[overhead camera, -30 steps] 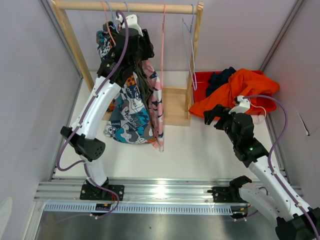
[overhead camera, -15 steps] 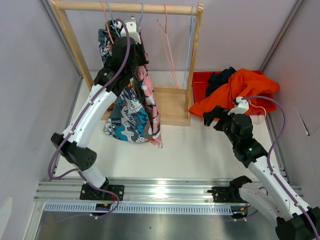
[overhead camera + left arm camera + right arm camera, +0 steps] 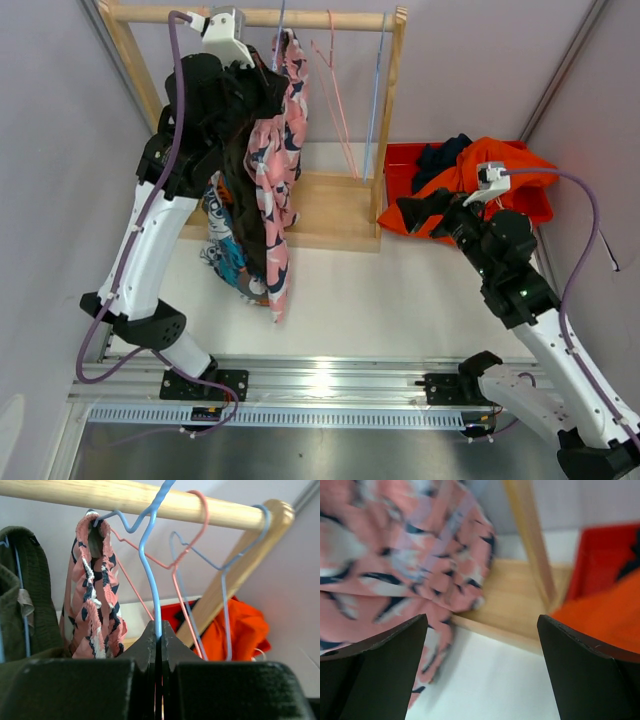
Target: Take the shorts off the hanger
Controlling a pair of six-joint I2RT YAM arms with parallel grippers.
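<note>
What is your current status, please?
Left gripper shut on blue wire hanger. Right gripper open, empty. Pink dark-patterned fabric shorts hang below wooden rod.

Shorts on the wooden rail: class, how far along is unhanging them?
Done: bright orange shorts and navy shorts lie in the red bin. In hand: the left gripper is shut on a blue wire hanger; the right gripper is open. Left: pink patterned shorts, olive green shorts and cartoon-print shorts hang on the wooden rail.

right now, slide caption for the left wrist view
Left gripper pinches a blue hanger under the wooden rod, pink patterned shorts hanging alongside.
</note>
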